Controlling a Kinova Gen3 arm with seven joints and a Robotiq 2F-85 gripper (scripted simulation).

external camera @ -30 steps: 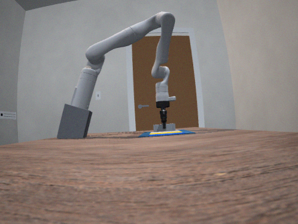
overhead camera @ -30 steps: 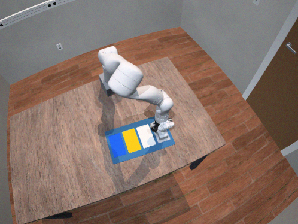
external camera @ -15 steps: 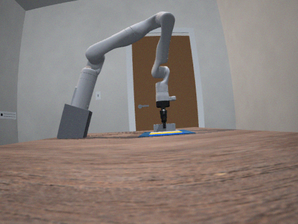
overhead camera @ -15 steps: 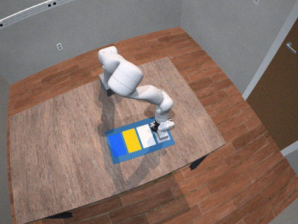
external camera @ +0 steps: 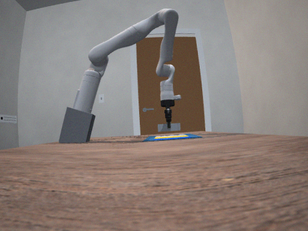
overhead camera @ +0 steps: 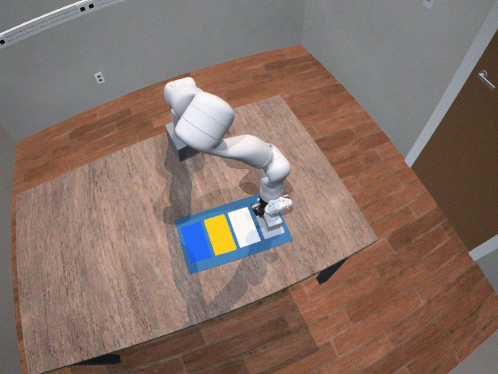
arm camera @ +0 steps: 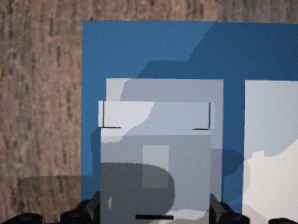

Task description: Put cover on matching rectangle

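While it hangs above the mat [external camera: 192,136], the gripper [external camera: 168,125] stands half-open, clamped on the grey cover [external camera: 174,127].

Grey walls [overhead camera: 240,30], plank floor [overhead camera: 400,300], a brown door [external camera: 170,83], wooden table [overhead camera: 100,225].

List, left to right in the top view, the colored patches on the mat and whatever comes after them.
Blue rectangle → yellow rectangle → white rectangle → grey cover held in the gripper, over the mat's right end.
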